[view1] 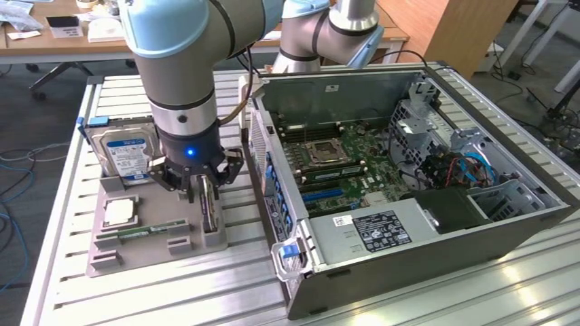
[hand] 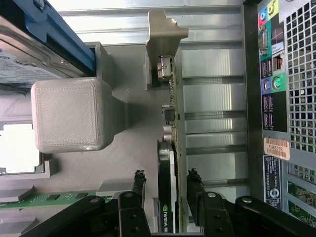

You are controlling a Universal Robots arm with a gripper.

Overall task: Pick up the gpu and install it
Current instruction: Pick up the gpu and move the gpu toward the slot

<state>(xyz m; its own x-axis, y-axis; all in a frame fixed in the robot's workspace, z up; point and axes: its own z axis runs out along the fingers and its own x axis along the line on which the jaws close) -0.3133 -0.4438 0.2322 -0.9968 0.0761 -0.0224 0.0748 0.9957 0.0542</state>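
- The gpu stands on its edge in a slot of the grey holder tray, left of centre in the exterior view.
- The gripper straddles the card from above. Its fingers are spread wide, one on each flat side, and are not clamped on it.
- On the same tray, a memory stick and a processor lie further to the exterior view's left, and a hard drive is propped up behind them.
- An open computer case lies on the exterior view's right with its motherboard exposed.

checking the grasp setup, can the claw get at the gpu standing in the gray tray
Probably yes: the open claw sits right over the gpu, its fingers flank the upright card, and nothing lies between them and it.
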